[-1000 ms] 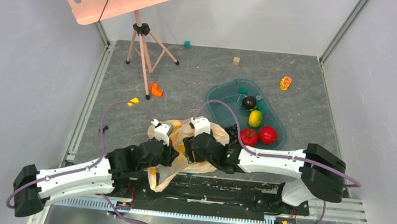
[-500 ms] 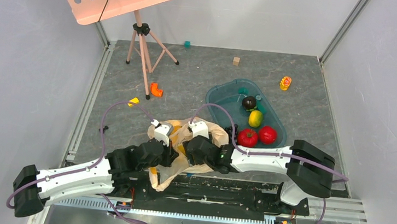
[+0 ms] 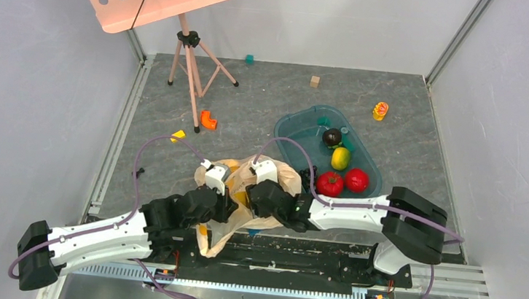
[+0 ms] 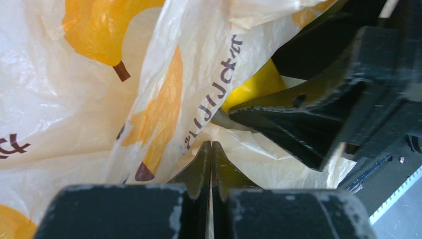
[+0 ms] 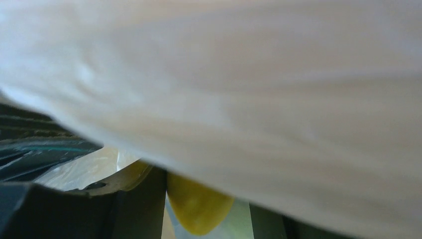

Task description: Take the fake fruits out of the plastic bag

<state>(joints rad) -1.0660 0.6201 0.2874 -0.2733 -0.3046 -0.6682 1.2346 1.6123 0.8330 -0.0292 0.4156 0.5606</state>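
The plastic bag (image 3: 236, 224), cream with yellow banana prints, lies crumpled between both arms near the table's front edge. My left gripper (image 4: 211, 144) is shut on a fold of it (image 4: 164, 99), with film pinched between the jaws. My right gripper (image 5: 206, 209) is inside the bag mouth (image 3: 255, 198), open, with a yellow fake fruit (image 5: 196, 206) between its fingers. The fruit touches the left finger and stands apart from the right one. That fruit (image 4: 251, 87) also shows in the left wrist view. Bag film covers most of the right wrist view.
A teal tray (image 3: 289, 126) right of the bag holds two red fruits (image 3: 331, 183), a yellow-green lemon (image 3: 340, 157), a dark plum (image 3: 332, 136) and black grapes (image 3: 309, 176). A music stand (image 3: 189, 62), an orange piece (image 3: 208, 119) and small blocks (image 3: 315, 81) stand farther back.
My right arm has moved down, deeper into the bag, and its jaws have narrowed around the yellow fruit. The left gripper keeps its hold on the bag.
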